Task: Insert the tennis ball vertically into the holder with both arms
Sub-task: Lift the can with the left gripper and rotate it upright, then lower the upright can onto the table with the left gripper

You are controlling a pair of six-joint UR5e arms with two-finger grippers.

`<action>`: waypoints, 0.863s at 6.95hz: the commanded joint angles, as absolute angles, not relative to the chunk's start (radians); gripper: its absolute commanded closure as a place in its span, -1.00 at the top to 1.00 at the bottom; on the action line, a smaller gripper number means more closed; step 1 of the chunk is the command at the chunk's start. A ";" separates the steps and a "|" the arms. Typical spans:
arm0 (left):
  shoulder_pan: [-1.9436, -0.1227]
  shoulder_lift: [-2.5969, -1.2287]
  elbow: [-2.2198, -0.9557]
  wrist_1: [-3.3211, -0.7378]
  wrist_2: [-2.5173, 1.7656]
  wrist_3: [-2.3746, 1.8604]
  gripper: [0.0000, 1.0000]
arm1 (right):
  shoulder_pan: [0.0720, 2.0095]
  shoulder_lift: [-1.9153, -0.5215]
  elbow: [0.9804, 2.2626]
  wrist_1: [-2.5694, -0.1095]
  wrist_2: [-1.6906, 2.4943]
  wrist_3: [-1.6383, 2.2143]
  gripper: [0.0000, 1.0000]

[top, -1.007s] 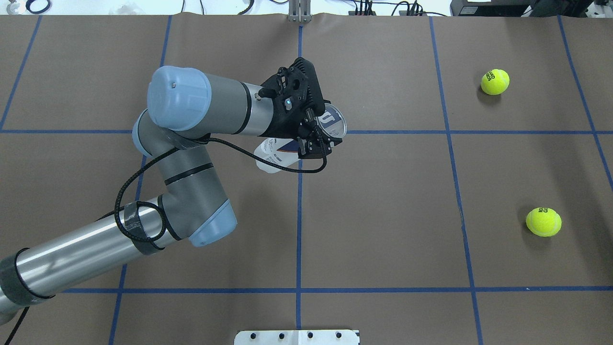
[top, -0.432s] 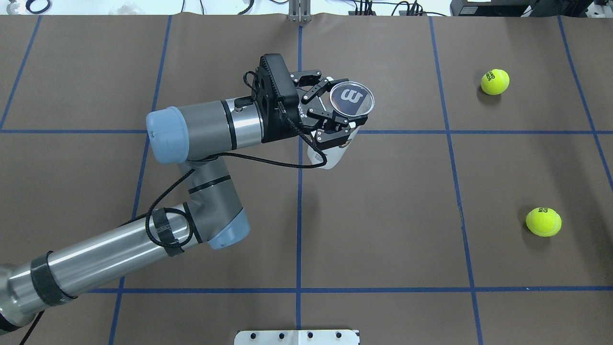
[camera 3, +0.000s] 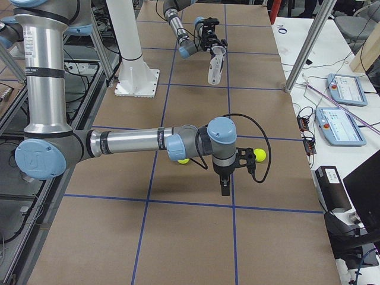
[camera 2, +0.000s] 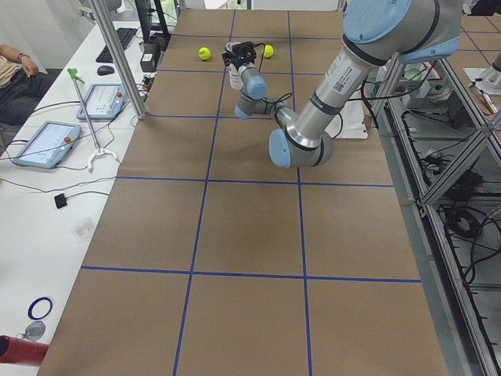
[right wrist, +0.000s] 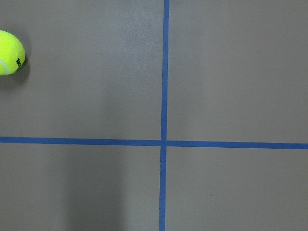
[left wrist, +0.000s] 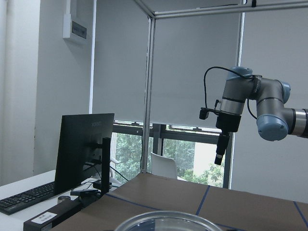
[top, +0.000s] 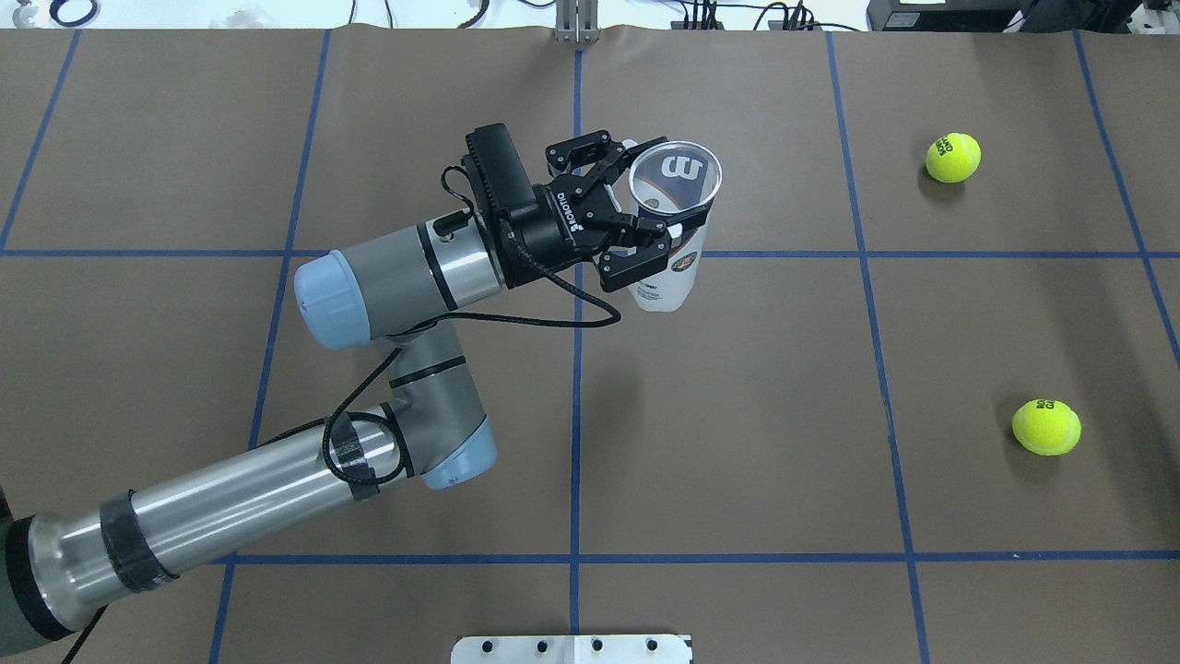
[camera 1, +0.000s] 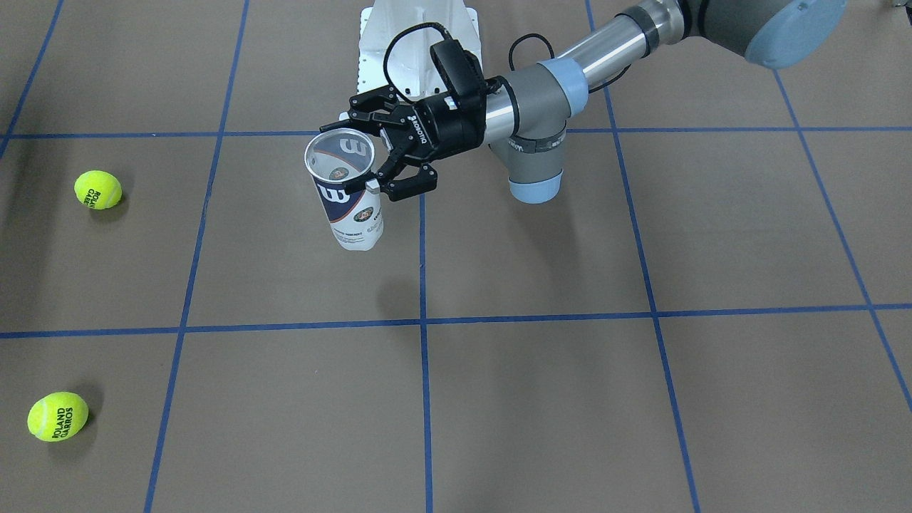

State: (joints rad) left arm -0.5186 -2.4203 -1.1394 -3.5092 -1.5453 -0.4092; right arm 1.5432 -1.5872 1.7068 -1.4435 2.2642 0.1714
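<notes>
the left tool (top: 645,205), clamped on the can (top: 666,277) above the table (top: 737,415), may let it tilt, so a ball (top: 953,157) brought from 3 o'clock misses its mouth; whether the right tool (camera 3: 225,187) is apart or together i cannot tell.

The table (top: 737,415) is covered in brown paper, marked into squares by blue tape lines (top: 575,415). Along its far side runs a white bench (camera 2: 47,227) carrying two tablets (camera 2: 41,143) and a keyboard (camera 2: 124,41), with an aluminium post (camera 2: 128,86) at its edge. Beyond the table's right end, grey roller blinds (left wrist: 192,67) hang above a window (left wrist: 183,154) showing green trees, and a dark monitor (left wrist: 82,144) stands to its left.
</notes>
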 commanded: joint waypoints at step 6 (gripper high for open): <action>-0.493 -2.312 -1.046 -3.663 -1.534 -0.384 0.35 | 1.543 -1.589 1.720 -1.445 2.264 0.176 1.00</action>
State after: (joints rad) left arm -0.5028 -2.3149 -1.0520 -3.6638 -1.5340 -0.3936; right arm 1.5436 -1.5887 1.7191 -1.4450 2.2638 0.1763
